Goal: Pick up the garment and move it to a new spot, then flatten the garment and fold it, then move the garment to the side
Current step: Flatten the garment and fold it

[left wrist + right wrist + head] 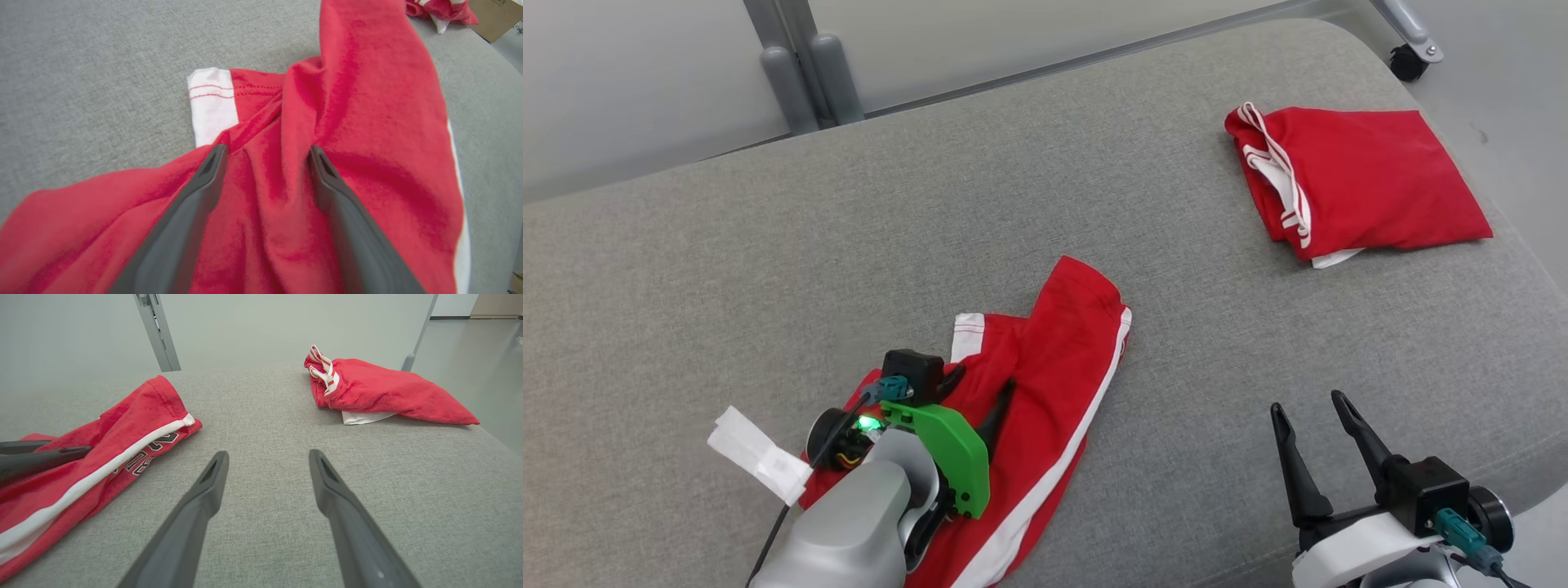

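The left gripper (267,149) is holding its fingers spread over the crumpled red garment (1054,351), a ridge of cloth lying between them unpinched. A white hem corner is sitting just past the left tip, and a white stripe is edging the cloth beyond the right finger. The right gripper (1307,404) is also standing spread, above the bare grey cushion (849,245) — open room is lying ahead of its tips up to the folded red garment (1364,180). Two garments, two grippers.

A folded red-and-white bundle (1372,180) lies on the grey cushion (931,229) near its far right corner.
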Motion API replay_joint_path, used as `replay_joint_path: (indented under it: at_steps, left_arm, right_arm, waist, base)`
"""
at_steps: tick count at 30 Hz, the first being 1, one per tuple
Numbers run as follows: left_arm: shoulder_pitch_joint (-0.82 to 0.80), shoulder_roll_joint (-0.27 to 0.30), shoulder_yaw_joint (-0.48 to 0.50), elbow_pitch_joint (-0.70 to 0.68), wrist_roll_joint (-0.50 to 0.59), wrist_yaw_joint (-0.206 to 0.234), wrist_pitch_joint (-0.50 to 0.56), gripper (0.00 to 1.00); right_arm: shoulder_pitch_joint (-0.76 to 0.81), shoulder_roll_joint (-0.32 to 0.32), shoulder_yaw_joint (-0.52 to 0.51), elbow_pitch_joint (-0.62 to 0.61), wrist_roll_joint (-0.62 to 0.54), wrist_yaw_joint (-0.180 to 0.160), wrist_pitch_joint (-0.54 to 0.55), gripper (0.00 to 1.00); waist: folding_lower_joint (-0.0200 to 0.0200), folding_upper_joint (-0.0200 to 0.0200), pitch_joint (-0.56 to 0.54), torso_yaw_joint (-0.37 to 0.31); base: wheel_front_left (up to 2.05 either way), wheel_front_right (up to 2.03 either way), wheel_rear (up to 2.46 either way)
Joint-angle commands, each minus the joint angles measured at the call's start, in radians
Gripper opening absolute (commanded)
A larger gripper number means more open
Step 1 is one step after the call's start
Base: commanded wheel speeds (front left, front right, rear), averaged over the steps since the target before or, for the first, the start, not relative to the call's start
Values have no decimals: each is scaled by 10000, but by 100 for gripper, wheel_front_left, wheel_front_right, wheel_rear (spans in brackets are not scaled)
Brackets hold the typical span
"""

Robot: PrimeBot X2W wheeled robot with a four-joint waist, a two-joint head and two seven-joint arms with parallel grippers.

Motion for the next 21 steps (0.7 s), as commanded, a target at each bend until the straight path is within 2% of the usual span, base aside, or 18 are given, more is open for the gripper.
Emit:
replay_joint_path:
  at_steps: [1,6,12,16,21]
  left_arm:
    - [155,37,95,97,-61,117,-109,100]
    - [195,-38,434,-259,2,313,-384,100]
    - [111,-80,539,-1611,530,594,-409,100]
    - [71,-137,94,-2751,1007,715,-385,100]
    - [386,-161,-735,-3954,1102,783,493,100]
  right_arm:
    - [101,-34,-11,4,-48,-15,-21,100]
    - [134,-64,-12,-25,-40,-15,-21,100]
    - [203,-98,18,-32,-66,-15,-21,100]
    - [165,-128,75,-62,-34,-15,-21,100]
    - [-48,-55,151,-91,17,-15,-21,100]
  waist:
    - [0,0,-72,109]
    - [0,0,-142,264]
    - [0,0,-193,345]
    - [0,0,-135,204]
    - [0,0,159,-183]
  base:
    - [0,0,0]
    - [0,0,0]
    - [0,0,0]
    - [0,0,0]
    - [0,0,0]
